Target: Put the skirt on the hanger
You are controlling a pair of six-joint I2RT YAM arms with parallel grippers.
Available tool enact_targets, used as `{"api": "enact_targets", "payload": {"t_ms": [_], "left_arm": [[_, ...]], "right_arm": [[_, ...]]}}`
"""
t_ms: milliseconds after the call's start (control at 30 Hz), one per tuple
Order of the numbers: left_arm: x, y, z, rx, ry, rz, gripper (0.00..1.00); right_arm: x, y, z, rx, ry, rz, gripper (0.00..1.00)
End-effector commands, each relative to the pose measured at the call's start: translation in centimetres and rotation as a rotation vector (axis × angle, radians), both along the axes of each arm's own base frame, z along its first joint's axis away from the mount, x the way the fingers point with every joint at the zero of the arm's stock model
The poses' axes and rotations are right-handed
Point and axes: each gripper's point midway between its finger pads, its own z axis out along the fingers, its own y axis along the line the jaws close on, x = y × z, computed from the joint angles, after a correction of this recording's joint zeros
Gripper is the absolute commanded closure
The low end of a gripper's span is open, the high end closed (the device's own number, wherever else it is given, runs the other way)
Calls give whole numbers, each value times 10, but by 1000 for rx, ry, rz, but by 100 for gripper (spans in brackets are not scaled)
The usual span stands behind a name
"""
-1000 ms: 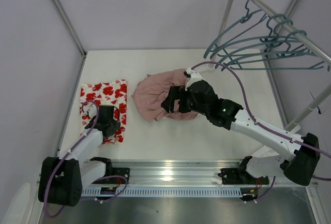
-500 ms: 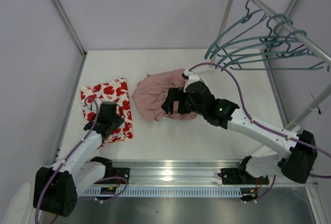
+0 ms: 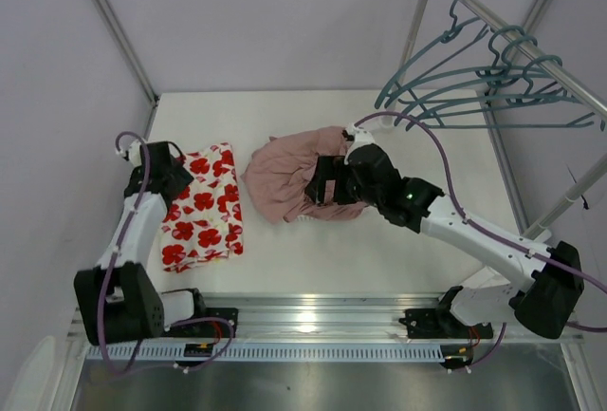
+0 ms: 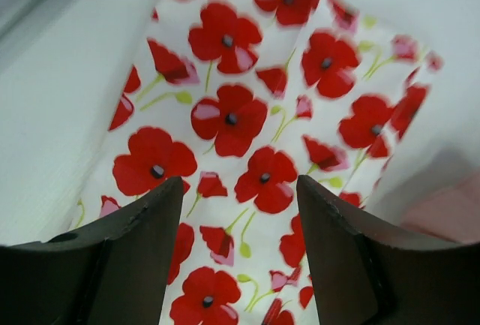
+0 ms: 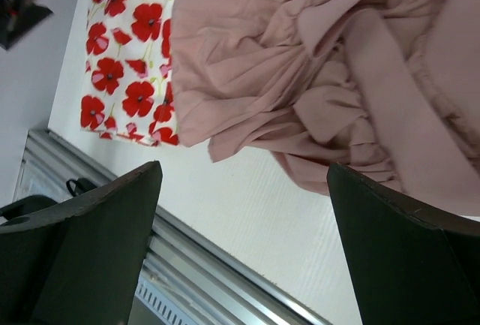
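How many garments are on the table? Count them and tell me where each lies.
2. The skirt lies flat near the table's left edge; the pink garment lies crumpled at centre. Its folds could hide more.

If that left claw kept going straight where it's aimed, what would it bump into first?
Most likely the flowered skirt. The left gripper, jaws apart, points down at the cloth with nothing visible in between. How far above it the gripper is, I cannot tell.
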Motion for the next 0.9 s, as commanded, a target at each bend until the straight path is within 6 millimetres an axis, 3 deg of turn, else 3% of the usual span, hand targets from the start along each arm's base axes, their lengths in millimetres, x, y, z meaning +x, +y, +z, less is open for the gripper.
{"api": "enact_targets", "payload": {"t_ms": [0, 67, 200, 300, 567, 767, 867], "left_arm": [[13, -13, -35, -44, 131, -138, 32], [11, -22, -63, -93, 185, -162, 33], [7, -21, -97, -112, 234, -133, 35], [8, -18, -107, -125, 242, -84, 36], [2, -21, -153, -250, 304, 112, 36], [-23, -25, -149, -362, 264, 383, 37], [-49, -23, -152, -368, 272, 480, 37]], "right_arm": [[11, -27, 19, 14, -36, -75, 1], [17, -41, 10, -2, -33, -119, 1], [22, -51, -10, -38, 2, -152, 1], [24, -51, -19, -56, 24, -161, 1], [33, -50, -14, -31, 9, -193, 1], [36, -57, -12, -32, 13, -221, 1], [36, -59, -9, -26, 10, -229, 1]]}}
